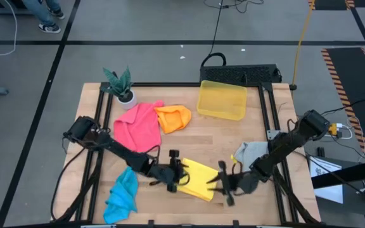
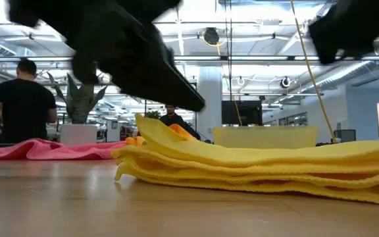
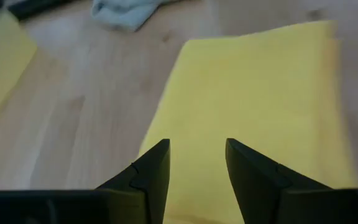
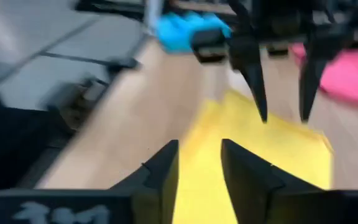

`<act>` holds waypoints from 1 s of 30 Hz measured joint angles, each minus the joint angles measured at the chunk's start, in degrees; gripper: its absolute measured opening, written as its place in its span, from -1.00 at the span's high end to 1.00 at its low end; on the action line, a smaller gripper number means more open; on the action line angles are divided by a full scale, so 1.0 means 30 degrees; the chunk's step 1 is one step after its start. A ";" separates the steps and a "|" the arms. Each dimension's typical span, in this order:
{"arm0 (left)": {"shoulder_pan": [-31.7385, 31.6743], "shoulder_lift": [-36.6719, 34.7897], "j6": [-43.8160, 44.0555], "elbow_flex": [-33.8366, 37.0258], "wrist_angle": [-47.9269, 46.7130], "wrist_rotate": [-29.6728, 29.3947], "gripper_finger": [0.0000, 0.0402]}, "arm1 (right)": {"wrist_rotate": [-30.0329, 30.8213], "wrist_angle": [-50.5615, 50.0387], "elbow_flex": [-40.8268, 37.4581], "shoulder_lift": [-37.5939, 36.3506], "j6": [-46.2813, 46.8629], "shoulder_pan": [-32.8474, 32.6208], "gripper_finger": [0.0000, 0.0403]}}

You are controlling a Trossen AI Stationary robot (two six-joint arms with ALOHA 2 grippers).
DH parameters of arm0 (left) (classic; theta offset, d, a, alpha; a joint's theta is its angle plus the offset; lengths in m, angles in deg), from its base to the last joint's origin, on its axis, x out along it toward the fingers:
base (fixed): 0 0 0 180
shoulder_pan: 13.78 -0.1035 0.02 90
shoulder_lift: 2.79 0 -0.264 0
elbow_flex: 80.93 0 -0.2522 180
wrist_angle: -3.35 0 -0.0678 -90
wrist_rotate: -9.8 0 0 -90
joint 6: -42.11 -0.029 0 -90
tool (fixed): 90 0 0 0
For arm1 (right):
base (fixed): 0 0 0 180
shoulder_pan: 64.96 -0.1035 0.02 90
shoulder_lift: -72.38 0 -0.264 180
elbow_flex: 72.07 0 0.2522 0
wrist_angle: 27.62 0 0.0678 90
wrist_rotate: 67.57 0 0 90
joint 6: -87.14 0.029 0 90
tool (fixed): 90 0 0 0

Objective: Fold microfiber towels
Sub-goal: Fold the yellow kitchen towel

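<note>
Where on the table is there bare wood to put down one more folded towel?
Bare wood lies mid-table, bordered by the orange towel, yellow bin, grey towel and folded yellow towel. The front is crowded: both tools, left and right, flank the yellow towel. Pink and blue towels fill the left.

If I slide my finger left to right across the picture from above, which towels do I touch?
Blue towel → pink towel → orange towel → yellow towel → grey towel.
</note>
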 joint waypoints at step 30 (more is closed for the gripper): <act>-0.1021 -0.0598 -0.0234 -0.0401 -0.1815 0.0502 0.21 | -0.1745 0.3452 -0.1285 0.1946 0.1656 0.0631 1.00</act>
